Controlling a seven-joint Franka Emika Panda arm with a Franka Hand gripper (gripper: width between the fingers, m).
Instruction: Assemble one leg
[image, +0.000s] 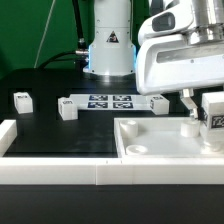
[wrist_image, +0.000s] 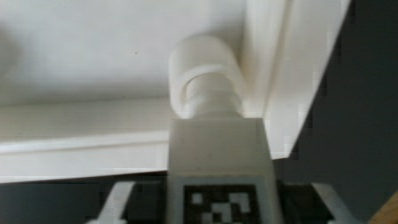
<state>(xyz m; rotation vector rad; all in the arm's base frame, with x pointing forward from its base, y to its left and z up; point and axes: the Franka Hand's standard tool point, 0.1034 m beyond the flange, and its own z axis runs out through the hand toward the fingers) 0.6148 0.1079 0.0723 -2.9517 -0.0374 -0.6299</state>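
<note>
Gripper (image: 204, 116) clenched on stubby white tagged plastic leg (wrist_image: 221, 150), tip near large white square panel (image: 150, 148), probably lining up a corner hole; hole hidden.

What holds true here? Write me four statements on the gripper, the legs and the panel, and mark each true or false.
1. The gripper is shut on a leg. True.
2. That leg hangs over the marker board. False: it is at the white panel on the exterior view's right, while the marker board lies mid-table.
3. A loose leg and a second loose leg lie on the black table toward the exterior view's left. True.
4. The white panel stands on edge. False: it lies flat on the table.
</note>
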